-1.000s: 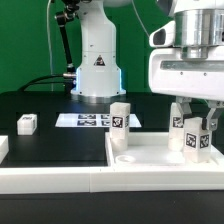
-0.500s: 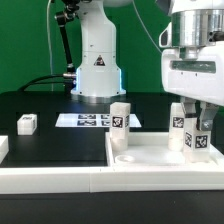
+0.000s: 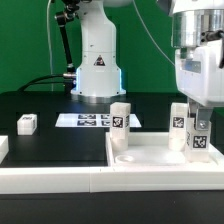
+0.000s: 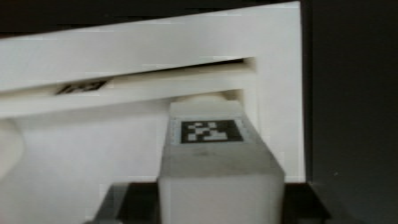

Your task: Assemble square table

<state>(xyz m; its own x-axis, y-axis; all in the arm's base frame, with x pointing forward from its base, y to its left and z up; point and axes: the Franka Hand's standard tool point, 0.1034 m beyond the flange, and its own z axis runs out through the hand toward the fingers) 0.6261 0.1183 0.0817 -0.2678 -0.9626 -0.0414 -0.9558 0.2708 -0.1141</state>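
leg [image 3: 198,143]: looks like a light, stiff plastic block, smooth so prob a bit slippery
hand [image 3: 198,124]: clamped on the leg's flat sides, up high

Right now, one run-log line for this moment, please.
tool: shut on leg | leg: upright at tabletop, exterior view's right | two other legs: upright on tabletop

Robotics lab: Franka arm [image 3: 97,55] on black table [image 3: 45,108], green backdrop [image 3: 25,40], marker board [image 3: 92,120].
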